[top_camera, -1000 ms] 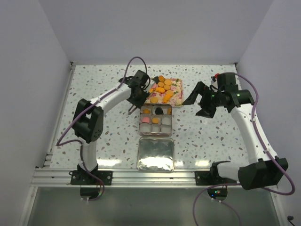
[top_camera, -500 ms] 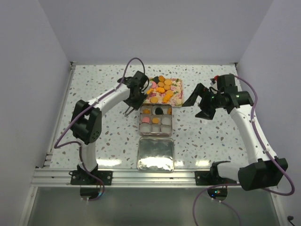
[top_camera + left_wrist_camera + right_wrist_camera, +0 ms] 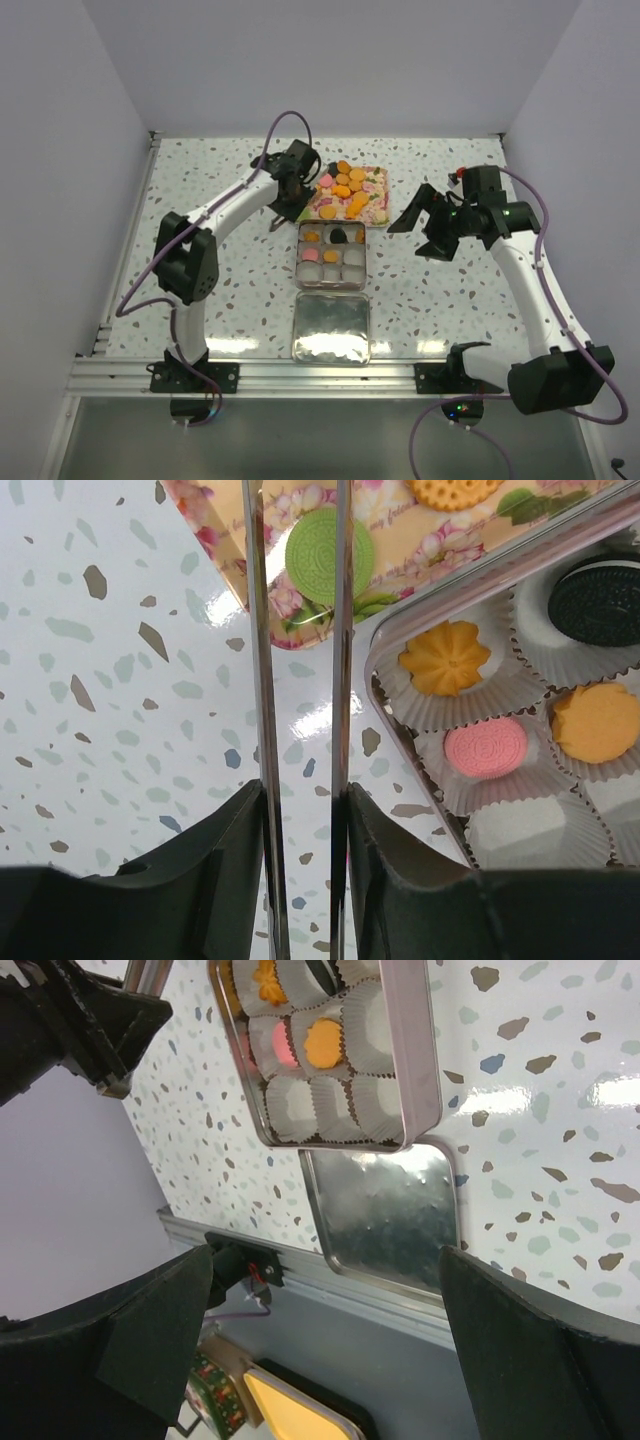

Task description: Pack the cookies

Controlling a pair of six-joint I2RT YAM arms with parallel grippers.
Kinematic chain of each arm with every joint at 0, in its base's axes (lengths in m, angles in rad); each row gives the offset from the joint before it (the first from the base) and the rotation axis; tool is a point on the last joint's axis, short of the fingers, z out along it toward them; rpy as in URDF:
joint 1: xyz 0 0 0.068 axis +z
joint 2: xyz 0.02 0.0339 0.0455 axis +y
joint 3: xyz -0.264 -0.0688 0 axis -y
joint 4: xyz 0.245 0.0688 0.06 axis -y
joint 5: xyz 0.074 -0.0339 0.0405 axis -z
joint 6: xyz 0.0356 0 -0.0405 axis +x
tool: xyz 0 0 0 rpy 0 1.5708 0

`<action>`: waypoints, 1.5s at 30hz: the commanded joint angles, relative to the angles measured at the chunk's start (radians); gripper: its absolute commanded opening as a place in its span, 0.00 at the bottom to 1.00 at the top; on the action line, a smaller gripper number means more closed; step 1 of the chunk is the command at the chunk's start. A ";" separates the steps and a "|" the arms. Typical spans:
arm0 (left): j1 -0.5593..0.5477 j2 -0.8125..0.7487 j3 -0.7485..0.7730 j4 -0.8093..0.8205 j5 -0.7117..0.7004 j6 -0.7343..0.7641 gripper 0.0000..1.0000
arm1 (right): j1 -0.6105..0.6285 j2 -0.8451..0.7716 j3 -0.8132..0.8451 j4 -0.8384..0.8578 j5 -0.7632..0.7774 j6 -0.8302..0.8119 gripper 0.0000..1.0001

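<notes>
While I look from above, my left gripper hangs at the near left corner of the floral tray, where most of the cookies lie, mainly orange ones. The tin stands just in front of the tray, and its lid lies nearer to my bases. My right gripper waits to the right of the tray, apart from it.

In my left wrist view, my two thin fingers stand narrow with a small gap, and I see nothing between them. Their tips go out of the top edge. A green cookie lies on the tray corner behind them. In the tin beside it, five paper cups hold a cookie each and the others look empty.

In my right wrist view, the jaws are spread wide and hold nothing. Tin and lid lie below.

I judge that the step is fetching the next cookie. The gap looks narrower than the green disc, so the next move probably needs wider fingers and a careful descent around it.
</notes>
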 commanded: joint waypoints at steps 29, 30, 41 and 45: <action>-0.182 -0.447 -0.123 -0.008 -0.002 -0.159 0.31 | -0.003 -0.023 0.001 0.016 -0.044 -0.013 0.99; -0.205 -0.467 -0.148 -0.002 0.025 -0.171 0.31 | -0.003 -0.023 -0.002 0.016 -0.044 -0.014 0.99; -0.262 -0.605 -0.378 0.125 0.238 -0.190 0.29 | -0.005 -0.087 -0.078 -0.002 -0.046 -0.022 0.99; -0.282 -0.561 -0.378 0.124 0.262 -0.184 0.29 | -0.003 -0.093 -0.094 -0.002 -0.047 -0.022 0.99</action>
